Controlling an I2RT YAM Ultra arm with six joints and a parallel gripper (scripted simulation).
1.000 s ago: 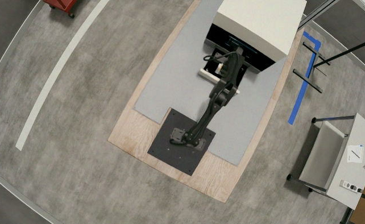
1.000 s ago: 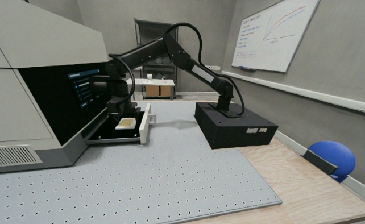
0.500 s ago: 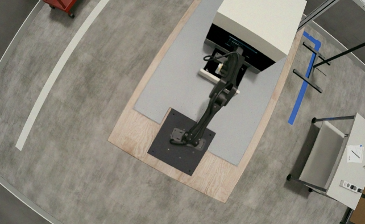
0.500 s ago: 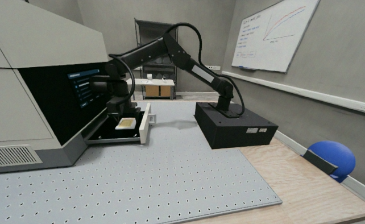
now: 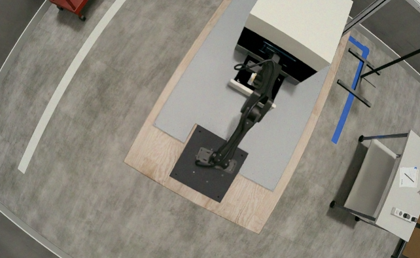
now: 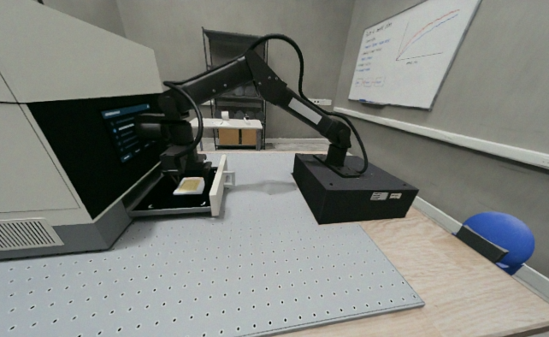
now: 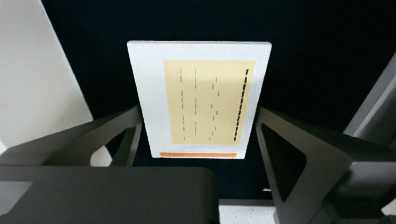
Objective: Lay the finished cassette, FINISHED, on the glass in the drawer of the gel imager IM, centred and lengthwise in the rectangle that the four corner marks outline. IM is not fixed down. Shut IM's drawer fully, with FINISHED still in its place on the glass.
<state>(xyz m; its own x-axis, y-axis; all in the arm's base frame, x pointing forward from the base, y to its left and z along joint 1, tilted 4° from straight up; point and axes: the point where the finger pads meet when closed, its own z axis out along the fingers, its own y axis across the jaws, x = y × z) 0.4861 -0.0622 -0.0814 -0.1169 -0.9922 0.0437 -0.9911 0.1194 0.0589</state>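
Observation:
FINISHED (image 7: 200, 100) is a white cassette with a tan gel window and an orange stripe. It lies flat on the dark glass of IM's open drawer (image 6: 176, 198). It also shows in the side view (image 6: 189, 186) and, partly under the wrist, in the overhead view (image 5: 252, 78). My gripper (image 7: 198, 111) is closed on the cassette, with a finger against each long side. It shows in the side view (image 6: 185, 168) and in the overhead view (image 5: 260, 73). IM (image 6: 39, 128) is the large beige imager. White corner marks (image 6: 150, 206) show on the glass near the drawer's front.
The drawer's white front panel (image 6: 217, 185) with its handle sticks out over the perforated grey mat; it also shows in the overhead view (image 5: 243, 88). IM's dark touchscreen face (image 6: 125, 130) rises just behind the gripper. My black base box (image 6: 351, 188) stands to the right.

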